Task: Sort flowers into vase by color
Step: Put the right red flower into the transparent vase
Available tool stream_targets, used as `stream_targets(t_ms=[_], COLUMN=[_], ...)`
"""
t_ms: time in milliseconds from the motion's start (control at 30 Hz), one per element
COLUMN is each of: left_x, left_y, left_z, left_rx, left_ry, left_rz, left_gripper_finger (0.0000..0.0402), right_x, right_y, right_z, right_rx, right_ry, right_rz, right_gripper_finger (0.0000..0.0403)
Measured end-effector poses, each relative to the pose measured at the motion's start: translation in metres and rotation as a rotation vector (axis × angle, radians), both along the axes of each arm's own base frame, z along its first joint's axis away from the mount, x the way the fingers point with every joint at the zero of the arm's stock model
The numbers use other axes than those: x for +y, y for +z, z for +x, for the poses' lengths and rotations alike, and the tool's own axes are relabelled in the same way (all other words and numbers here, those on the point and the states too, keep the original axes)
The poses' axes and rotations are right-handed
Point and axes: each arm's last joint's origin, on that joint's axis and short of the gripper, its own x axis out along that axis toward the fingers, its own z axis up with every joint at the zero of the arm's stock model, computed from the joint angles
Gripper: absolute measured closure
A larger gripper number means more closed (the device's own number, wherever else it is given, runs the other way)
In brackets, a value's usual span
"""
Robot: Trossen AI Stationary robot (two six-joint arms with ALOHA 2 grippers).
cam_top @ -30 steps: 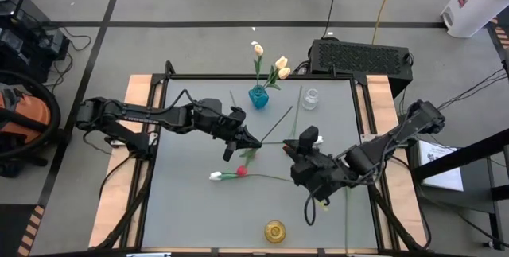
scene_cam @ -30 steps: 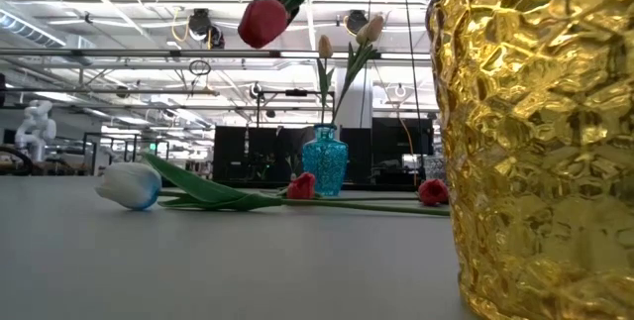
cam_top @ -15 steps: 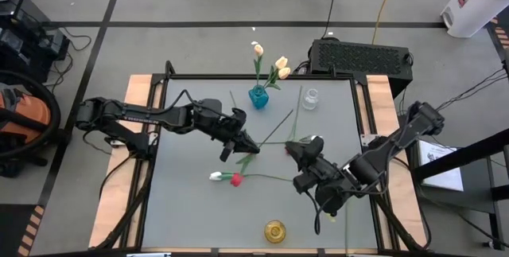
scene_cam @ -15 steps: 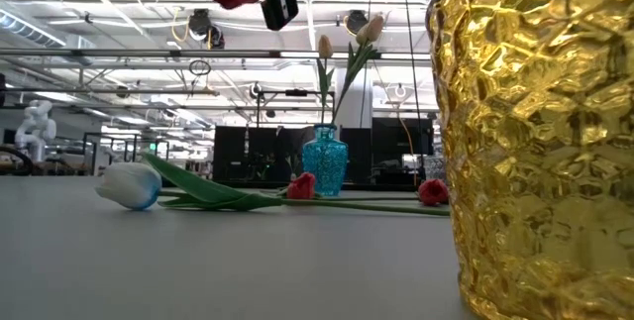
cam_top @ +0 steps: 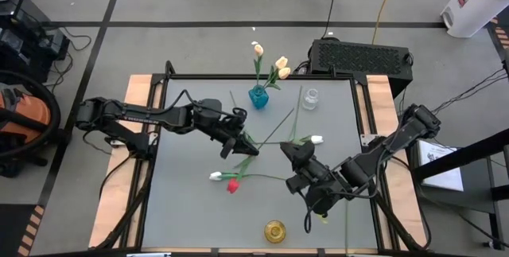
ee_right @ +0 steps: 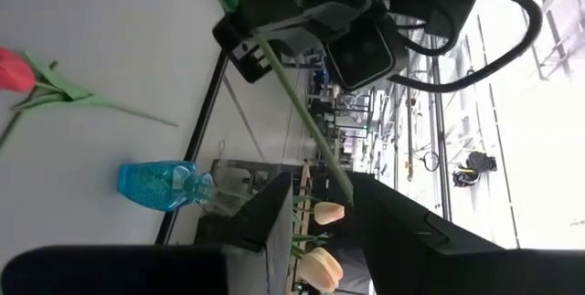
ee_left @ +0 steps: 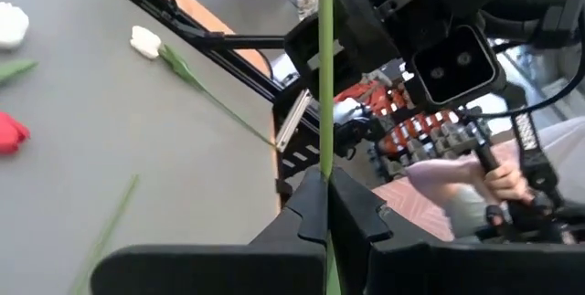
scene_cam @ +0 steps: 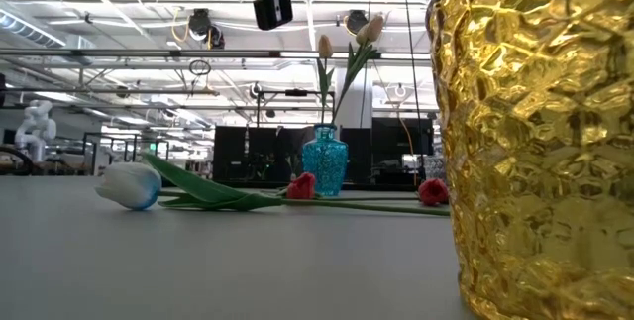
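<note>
A gold vase fills the low view from twelve to five o'clock, cut off at the top, right and bottom edges. In the left wrist view, a green stem runs off the top edge, its bud out of sight. A person's hand at three o'clock is blurred.

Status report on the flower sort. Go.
Left end effector shut on red tulip stem, bud off the table. Right end effector part open, clear of same stem, not clamped. White tulip lies beside the bud.
</note>
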Motion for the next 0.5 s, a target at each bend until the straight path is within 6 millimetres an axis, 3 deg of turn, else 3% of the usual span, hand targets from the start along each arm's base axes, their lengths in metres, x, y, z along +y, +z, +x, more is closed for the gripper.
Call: stream_targets(t_ms=[500], left_x=[-0.001], left_y=[0.006], left_z=[0.001], left_rx=[0.040], left_ry=[0.036], left_rz=[-0.188], left_gripper_finger=[0.0401], right_x=[-0.018], right_y=[0.000], right_z=[0.009], right_rx=[0.014], right_ry=[-0.056], right_rz=[-0.015], right_gripper_finger=[0.0294])
